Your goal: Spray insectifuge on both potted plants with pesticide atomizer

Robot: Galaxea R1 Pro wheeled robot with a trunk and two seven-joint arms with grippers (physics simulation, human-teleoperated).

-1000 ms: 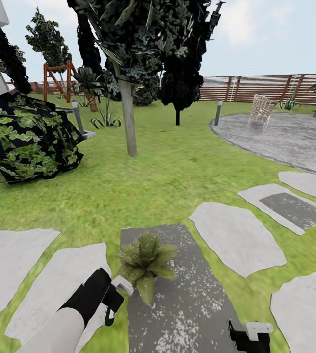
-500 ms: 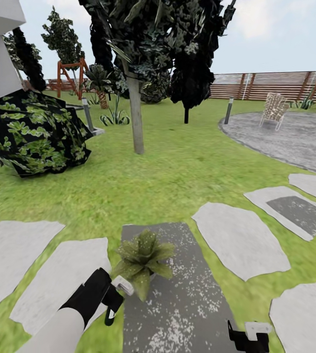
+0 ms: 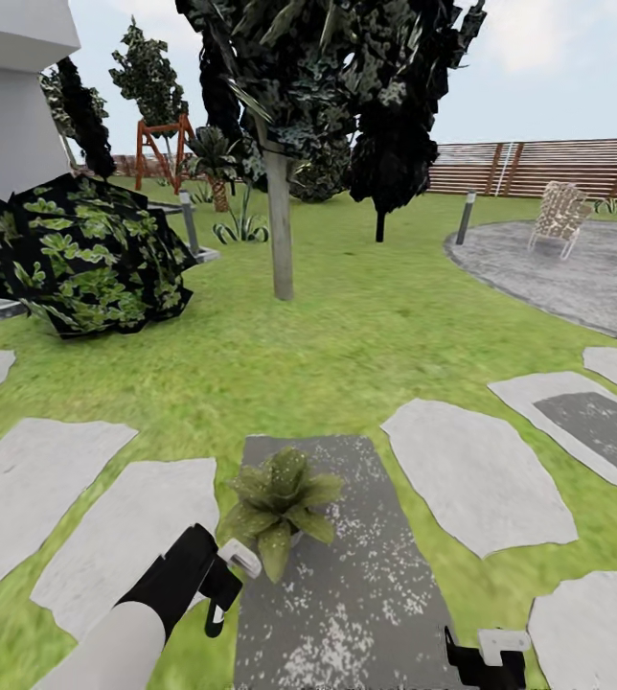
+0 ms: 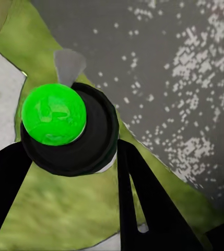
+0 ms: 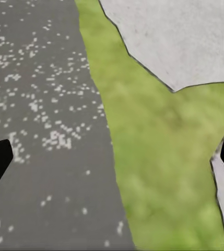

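Beside one potted plant (image 3: 278,506), left claw (image 3: 220,581) apparently gripping atomizer (image 3: 239,556)

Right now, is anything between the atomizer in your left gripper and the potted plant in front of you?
Nothing visible. The left gripper holds the pesticide atomizer with its white nozzle right beside the potted plant on the dark speckled slab; no object stands between them.
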